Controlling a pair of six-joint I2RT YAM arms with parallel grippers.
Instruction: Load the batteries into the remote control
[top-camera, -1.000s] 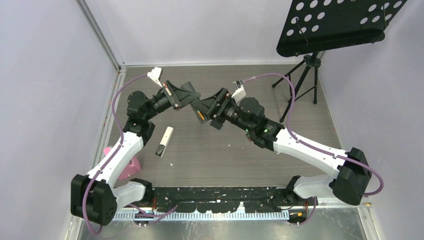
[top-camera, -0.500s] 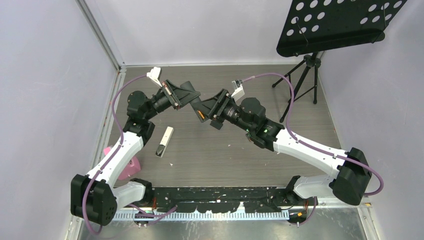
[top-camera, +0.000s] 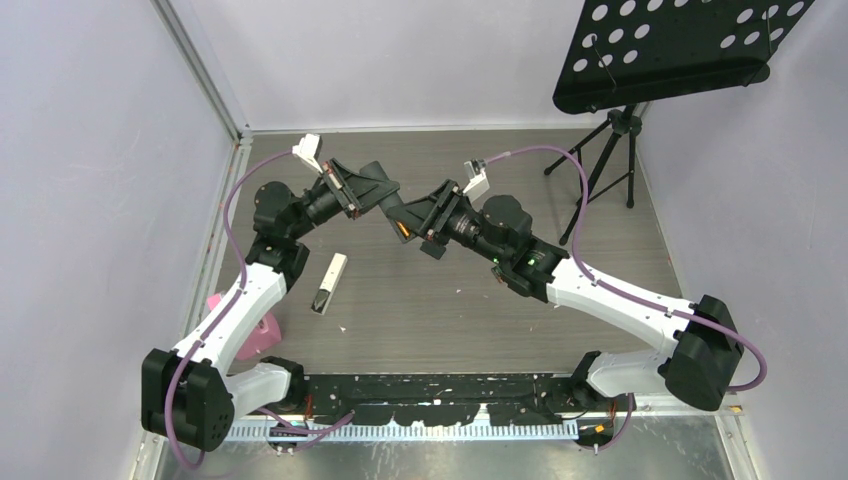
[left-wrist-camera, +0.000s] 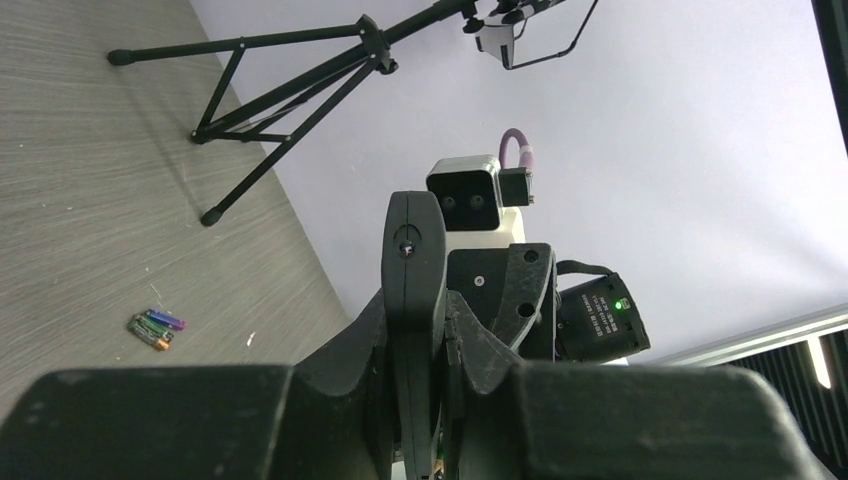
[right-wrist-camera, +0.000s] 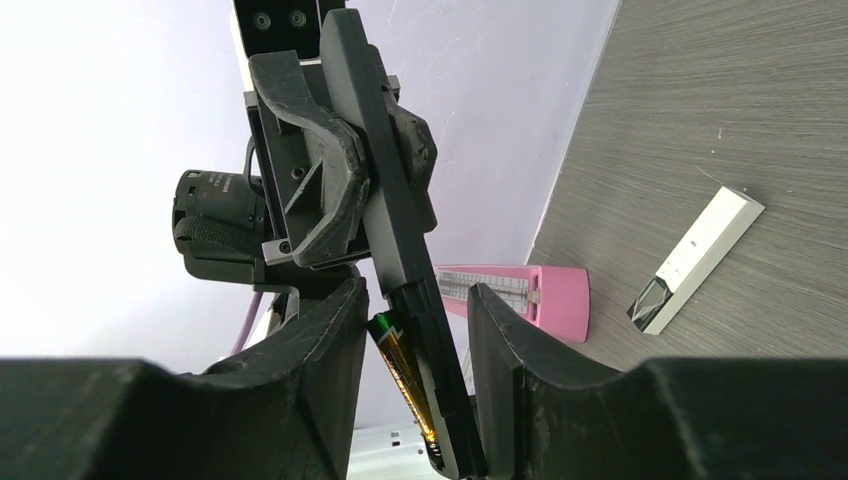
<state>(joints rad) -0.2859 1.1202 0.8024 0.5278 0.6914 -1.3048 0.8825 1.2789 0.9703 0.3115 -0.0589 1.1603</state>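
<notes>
My left gripper (top-camera: 385, 203) is shut on the black remote control (top-camera: 393, 212) and holds it in the air above the middle of the table. In the left wrist view the remote (left-wrist-camera: 413, 270) stands edge-on between the left gripper's (left-wrist-camera: 415, 300) fingers. An orange-gold battery (right-wrist-camera: 405, 378) with a green end lies in the remote's (right-wrist-camera: 385, 210) open compartment. My right gripper (right-wrist-camera: 415, 290) straddles that end: its left finger is at the battery, while a gap shows between its right finger and the remote. Three loose batteries (left-wrist-camera: 155, 327) lie together on the table.
A white-and-black narrow bar (top-camera: 328, 283) lies on the table below the left gripper, also seen as the bar (right-wrist-camera: 697, 258) in the right wrist view. A pink metronome-like object (right-wrist-camera: 520, 297) sits at the left edge. A tripod (top-camera: 610, 160) with a perforated black tray (top-camera: 670, 45) stands back right.
The right gripper's jaws have narrowed around the remote's battery end. Both grippers have stayed in place; the left grip is unchanged.
</notes>
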